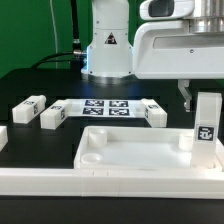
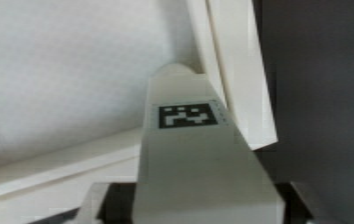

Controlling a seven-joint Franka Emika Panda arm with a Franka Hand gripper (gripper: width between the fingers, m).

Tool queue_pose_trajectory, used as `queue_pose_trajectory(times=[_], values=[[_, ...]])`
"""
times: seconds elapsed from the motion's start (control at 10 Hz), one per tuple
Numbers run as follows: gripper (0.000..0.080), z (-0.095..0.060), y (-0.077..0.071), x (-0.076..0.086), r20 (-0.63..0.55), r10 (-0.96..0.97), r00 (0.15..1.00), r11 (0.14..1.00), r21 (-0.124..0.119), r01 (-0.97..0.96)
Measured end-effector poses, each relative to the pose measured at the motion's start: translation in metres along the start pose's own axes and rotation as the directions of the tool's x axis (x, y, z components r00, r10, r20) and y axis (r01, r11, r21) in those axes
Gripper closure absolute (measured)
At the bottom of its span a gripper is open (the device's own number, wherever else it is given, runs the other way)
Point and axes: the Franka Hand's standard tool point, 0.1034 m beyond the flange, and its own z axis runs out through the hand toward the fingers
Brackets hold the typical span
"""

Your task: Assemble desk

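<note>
The white desk top (image 1: 135, 158) lies flat near the front, rim up. My gripper (image 1: 204, 100) is shut on one leg block (image 1: 206, 122), held upright with its tag facing the camera, over the top's corner on the exterior view's right. Whether the block's lower end touches the top I cannot tell. In the wrist view the same leg block (image 2: 200, 160) runs out from between the fingers (image 2: 113, 202), tag showing, with the desk top's rim (image 2: 236, 60) just beyond its end. Three more leg blocks lie behind: two (image 1: 30, 105) (image 1: 52, 117) on the exterior view's left, one (image 1: 155, 112) right of the middle.
The marker board (image 1: 105, 107) lies flat between the loose leg blocks. A long white border rail (image 1: 60, 182) runs along the front, with another white piece (image 1: 3, 136) at the exterior view's left edge. The robot base (image 1: 108, 45) stands behind.
</note>
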Motion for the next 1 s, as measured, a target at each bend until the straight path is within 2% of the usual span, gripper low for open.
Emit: queue_pose_trajectory(times=[0.4, 0.7, 0.8, 0.9, 1.0], values=[[0.0499, -0.001, 0.018, 0.006, -0.006, 0.221, 0.975, 0.975, -0.031, -0.221], [0.0496, 0.000, 0.022, 0.008, -0.008, 0.272, 0.962, 0.962, -0.037, -0.272], [0.0289, 0.000, 0.022, 0.007, -0.008, 0.270, 0.963, 0.962, -0.037, -0.270], [0.0289, -0.002, 0.021, 0.007, -0.006, 0.261, 0.965, 0.965, -0.038, -0.261], [0.0180, -0.013, 0.014, 0.003, 0.003, 0.215, 0.977, 0.976, -0.040, -0.215]])
